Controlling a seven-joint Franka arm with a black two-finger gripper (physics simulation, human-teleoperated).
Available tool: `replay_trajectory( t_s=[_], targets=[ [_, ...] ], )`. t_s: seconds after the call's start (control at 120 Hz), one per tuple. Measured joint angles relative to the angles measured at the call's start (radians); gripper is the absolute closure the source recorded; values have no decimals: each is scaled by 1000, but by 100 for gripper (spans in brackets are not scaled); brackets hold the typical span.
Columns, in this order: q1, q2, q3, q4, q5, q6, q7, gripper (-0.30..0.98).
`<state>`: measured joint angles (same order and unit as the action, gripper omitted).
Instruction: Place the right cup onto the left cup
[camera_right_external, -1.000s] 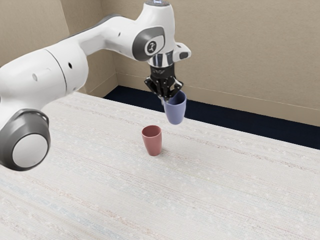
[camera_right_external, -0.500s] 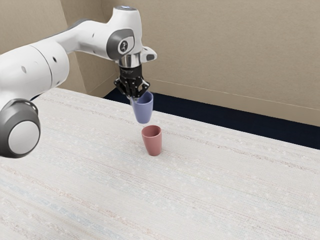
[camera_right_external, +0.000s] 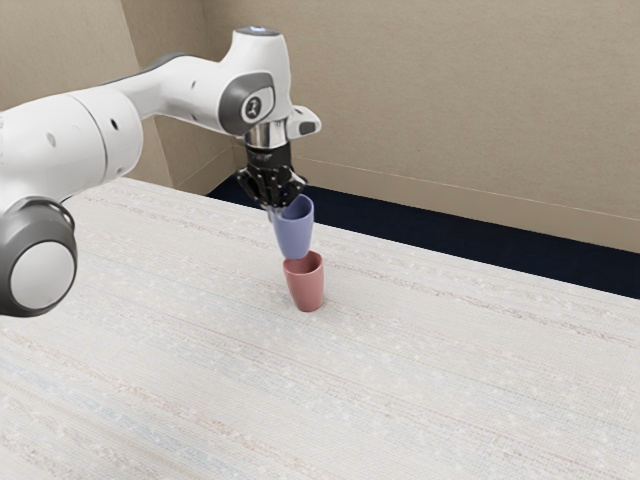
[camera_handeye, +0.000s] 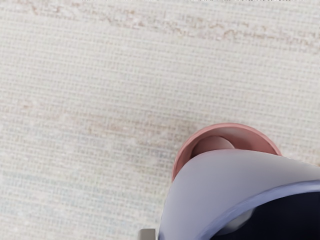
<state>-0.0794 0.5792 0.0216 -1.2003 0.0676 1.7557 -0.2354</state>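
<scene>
Beige walls (camera_right_external: 450, 100), navy floor (camera_right_external: 480, 246), pale streaked table (camera_right_external: 450, 380).

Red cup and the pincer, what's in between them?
The blue cup. The exterior view shows it held by the pincer, above the red cup.

Blue cup (camera_right_external: 295, 232), pinkish-red cup (camera_right_external: 307, 288).

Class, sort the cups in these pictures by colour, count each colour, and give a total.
Blue cups: 1 (the cup at the gripper)
Red cups: 1 (the cup standing on the table)
Total: 2 cups
</scene>
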Motion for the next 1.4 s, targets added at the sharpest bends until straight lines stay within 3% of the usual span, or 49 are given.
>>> replay_trajectory(
  t_s=[0.55,0.733,0.867,1.058,1.4],
  targets=[
    [-6,59,-2,-4,-3,56,12,78],
    [-12,62,0,-21,-10,72,16,39],
    [-11,45,1,-19,-7,78,18,21],
    [-1,-83,-19,-40,-5,50,23,8],
    [-10,-442,-11,-305,6,-143,69,2]
  ],
)
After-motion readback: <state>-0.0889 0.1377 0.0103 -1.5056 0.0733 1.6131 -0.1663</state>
